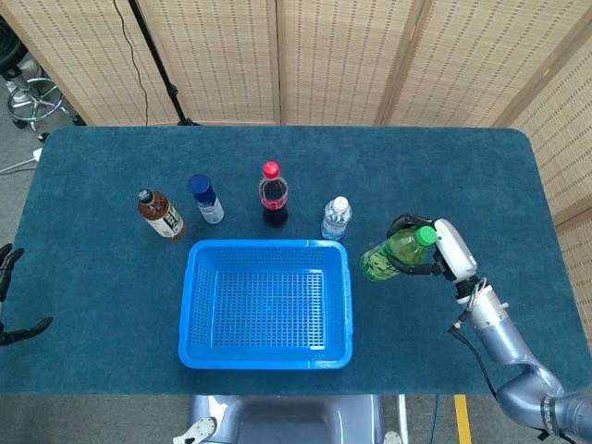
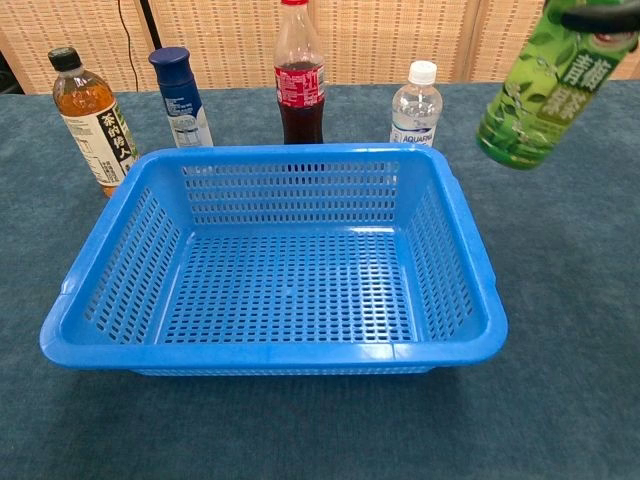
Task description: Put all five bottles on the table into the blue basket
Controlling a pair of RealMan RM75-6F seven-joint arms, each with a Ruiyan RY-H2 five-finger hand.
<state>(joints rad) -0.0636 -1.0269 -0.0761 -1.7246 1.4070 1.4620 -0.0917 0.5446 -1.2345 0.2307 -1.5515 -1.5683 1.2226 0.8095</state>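
My right hand (image 1: 435, 252) grips the green tea bottle (image 1: 392, 253) near its neck and holds it tilted in the air, just right of the blue basket (image 1: 265, 347). In the chest view the green bottle (image 2: 539, 88) hangs above the table and only a dark finger (image 2: 600, 15) shows at the top edge. Behind the basket (image 2: 270, 352) stand the brown tea bottle (image 1: 161, 215), the blue-capped bottle (image 1: 205, 198), the cola bottle (image 1: 273, 193) and the small water bottle (image 1: 336, 218). My left hand (image 1: 11, 301) hangs at the far left edge, holding nothing.
The dark blue table (image 1: 444, 176) is bordered by woven screens (image 1: 342, 55) at the back. A stool (image 1: 32, 102) stands on the floor at the far left.
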